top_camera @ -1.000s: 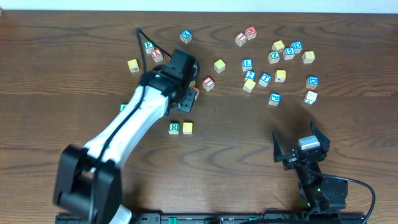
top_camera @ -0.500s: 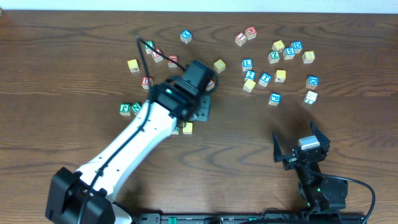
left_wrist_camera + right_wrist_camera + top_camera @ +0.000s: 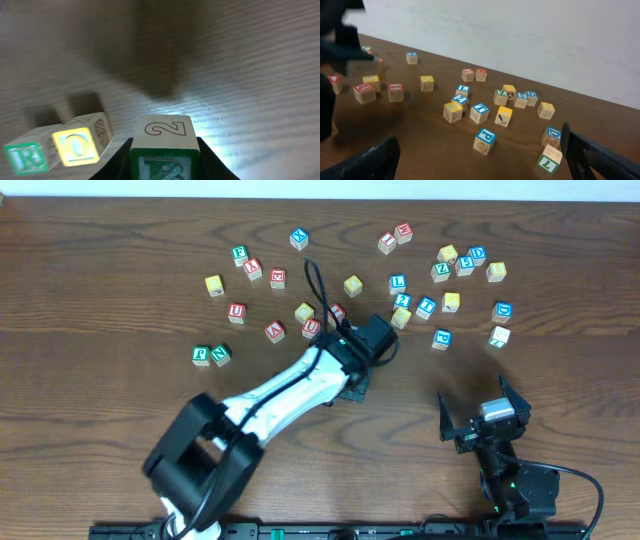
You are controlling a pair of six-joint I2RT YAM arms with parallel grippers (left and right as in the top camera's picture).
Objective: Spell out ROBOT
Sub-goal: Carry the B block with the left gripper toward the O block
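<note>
The left arm [image 3: 280, 385] reaches diagonally from the near-left edge of the table [image 3: 100, 280] toward its middle, wrist bent down so the left claw [image 3: 165, 161] hangs close over the wood. That claw is pinching the B block [image 3: 165, 150], one dark finger against each side face. The wrist view cuts off the block's underside, so I cannot tell whether it touches the table. It is a cube with no long axis. The face marked 2 points up and the green B faces the wrist camera, upright. Just to its left in that view stand the O block [image 3: 75, 147] and the R block [image 3: 22, 157], side by side. The right claw [image 3: 483, 412] rests at the near-right, fingers spread wide, well apart from the loose blocks [image 3: 440, 338] scattered across the far half.
</note>
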